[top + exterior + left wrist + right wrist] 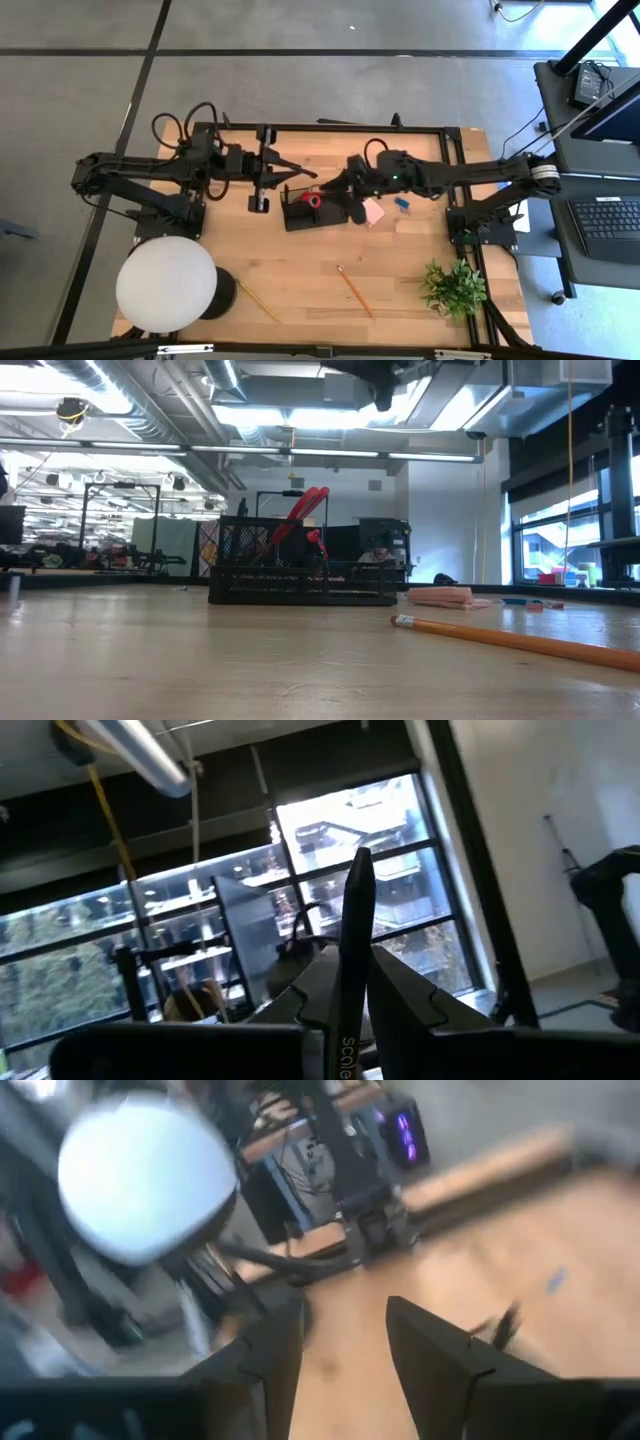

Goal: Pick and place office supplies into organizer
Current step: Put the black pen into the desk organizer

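The black organizer (300,212) (300,582) stands mid-table with red-handled scissors (313,198) (303,512) upright in it. My left gripper (284,165) (350,965) hangs left of the organizer, above the table, shut on a thin black pen (356,910). My right gripper (342,186) (345,1320) is open above the organizer's right end, with nothing between its fingers. A pink sticky-note block (373,211) (440,596) and a tiny blue piece (402,204) lie flat right of the organizer. Two pencils (354,290) (258,300) lie on the near half of the table. My left gripper pinches the pen's shaft (347,1020) between its two fingers (410,995). The fingers come from the table's left, tilted a little upward, and the pen runs along them. Its free end (360,860) sticks out past the fingertips, lifted clear of the table.
A large white round lamp (165,283) stands at the near left corner and a green plant (452,287) at the near right. One pencil (520,640) lies close to the low camera. Bare wood lies between the organizer and the near edge.
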